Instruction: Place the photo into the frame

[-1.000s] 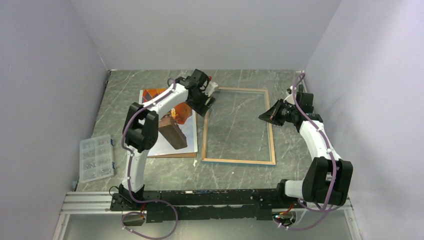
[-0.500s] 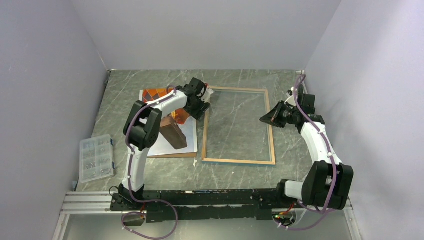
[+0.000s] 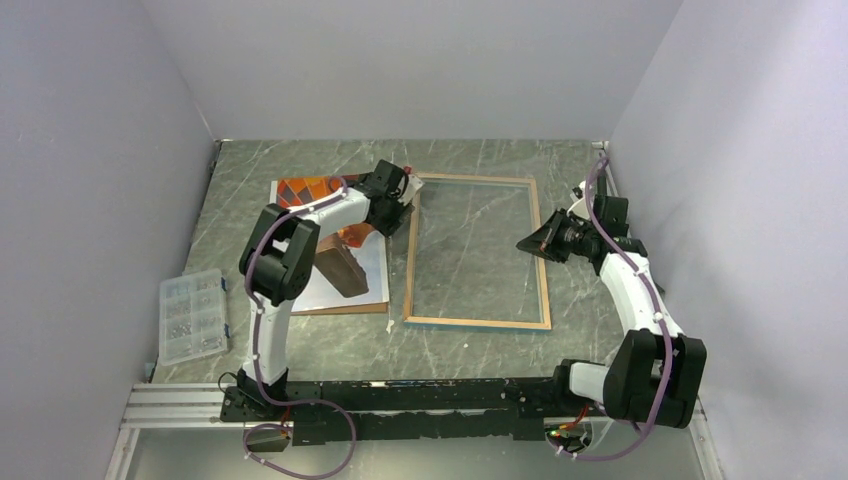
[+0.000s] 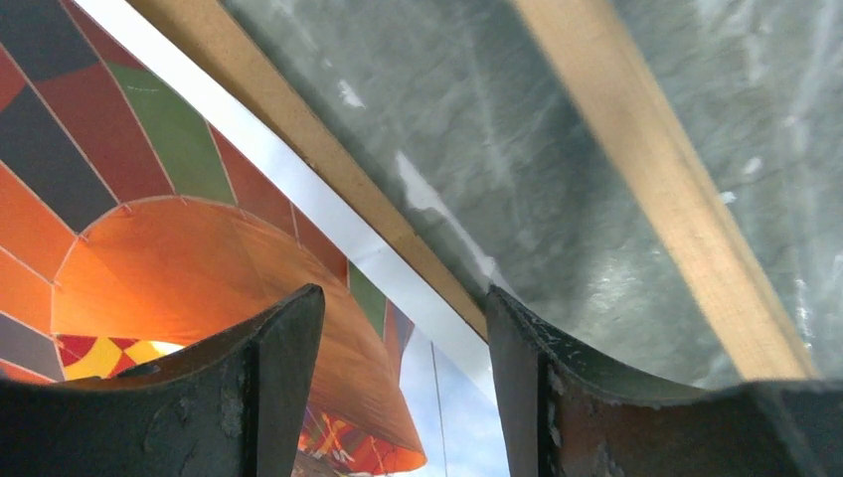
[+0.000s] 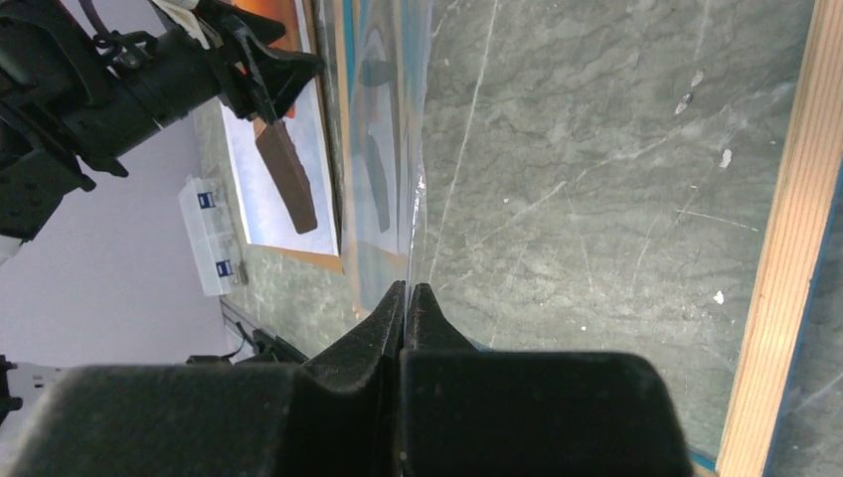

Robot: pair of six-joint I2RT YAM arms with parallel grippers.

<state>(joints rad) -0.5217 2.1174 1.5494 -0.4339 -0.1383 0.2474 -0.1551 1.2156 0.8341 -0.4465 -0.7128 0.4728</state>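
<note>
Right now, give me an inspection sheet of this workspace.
Surface: grey marbled table.
Job's things: photo face up on a brown board; frame beside it, wood side up, no photo inside.
Clutter: clear parts box at left; white scrap near the frame's corner.
Grippers: left gripper open over the photo's right edge; right gripper shut at the frame's right side.
Cables: purple cables along both arms.
Surroundings: plain walls.
</note>
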